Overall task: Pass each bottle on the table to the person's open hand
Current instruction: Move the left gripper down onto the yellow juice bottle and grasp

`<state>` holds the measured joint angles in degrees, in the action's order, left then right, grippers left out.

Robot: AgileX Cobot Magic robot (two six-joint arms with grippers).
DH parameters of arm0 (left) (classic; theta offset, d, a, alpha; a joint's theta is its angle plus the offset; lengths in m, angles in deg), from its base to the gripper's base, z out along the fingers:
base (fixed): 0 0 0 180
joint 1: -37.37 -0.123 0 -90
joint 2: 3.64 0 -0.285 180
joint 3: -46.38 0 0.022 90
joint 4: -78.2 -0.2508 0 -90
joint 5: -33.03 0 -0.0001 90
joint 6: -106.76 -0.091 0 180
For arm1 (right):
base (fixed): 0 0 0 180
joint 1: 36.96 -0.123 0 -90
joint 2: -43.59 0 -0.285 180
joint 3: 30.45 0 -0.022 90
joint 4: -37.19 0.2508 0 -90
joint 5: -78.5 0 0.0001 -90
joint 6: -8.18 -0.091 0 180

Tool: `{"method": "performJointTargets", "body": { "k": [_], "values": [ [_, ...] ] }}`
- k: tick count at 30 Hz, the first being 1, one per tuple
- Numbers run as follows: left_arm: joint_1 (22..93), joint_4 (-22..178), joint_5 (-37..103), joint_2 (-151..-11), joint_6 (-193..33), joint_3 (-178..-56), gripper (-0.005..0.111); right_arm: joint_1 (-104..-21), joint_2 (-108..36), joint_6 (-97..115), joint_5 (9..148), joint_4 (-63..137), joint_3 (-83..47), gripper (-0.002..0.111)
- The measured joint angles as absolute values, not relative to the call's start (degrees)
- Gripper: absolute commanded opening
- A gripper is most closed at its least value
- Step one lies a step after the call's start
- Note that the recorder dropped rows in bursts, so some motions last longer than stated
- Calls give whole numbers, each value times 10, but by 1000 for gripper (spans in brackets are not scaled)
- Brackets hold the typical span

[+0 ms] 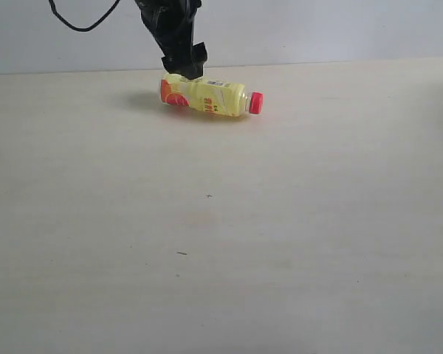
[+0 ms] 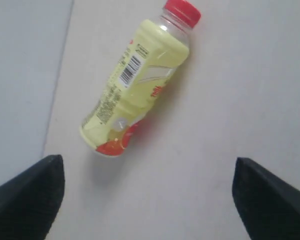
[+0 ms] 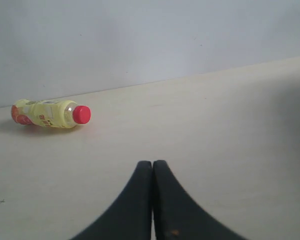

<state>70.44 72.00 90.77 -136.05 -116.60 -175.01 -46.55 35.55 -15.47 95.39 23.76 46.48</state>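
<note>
One yellow bottle [image 1: 207,95] with a red cap lies on its side near the far edge of the pale beige table [image 1: 221,221]. The other bottles and the person's open hand are out of view. My left gripper [image 1: 183,65] hangs well above the table. In the left wrist view the bottle [image 2: 135,80] lies beyond the left gripper [image 2: 149,192], whose fingers stand wide apart with nothing between them. My right gripper [image 3: 152,167] is shut and empty, well above the table, with the bottle [image 3: 50,113] far off to one side.
A pale grey wall [image 1: 317,29] rises right behind the table's far edge. A black cable [image 1: 81,22] hangs in front of the wall beside the left arm. A few tiny dark specks [image 1: 209,196] mark the table.
</note>
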Motion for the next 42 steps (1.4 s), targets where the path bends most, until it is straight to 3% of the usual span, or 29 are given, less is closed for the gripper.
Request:
{"method": "performJointTargets", "body": {
  "k": [2, 8, 16, 42],
  "values": [
    [704, 715, 857, -1374, -1176, -1750, 70, -465, 356, -155, 954, 238, 465, 0],
    [685, 715, 777, -1423, -1235, -1750, 86, -465, 356, -155, 954, 238, 465, 0],
    [641, 715, 736, -1455, -1240, -1750, 86, -465, 356, -155, 954, 238, 465, 0],
    [640, 721, 709, -1478, -1232, -1750, 86, -465, 356, -155, 954, 238, 465, 0]
  ]
}}
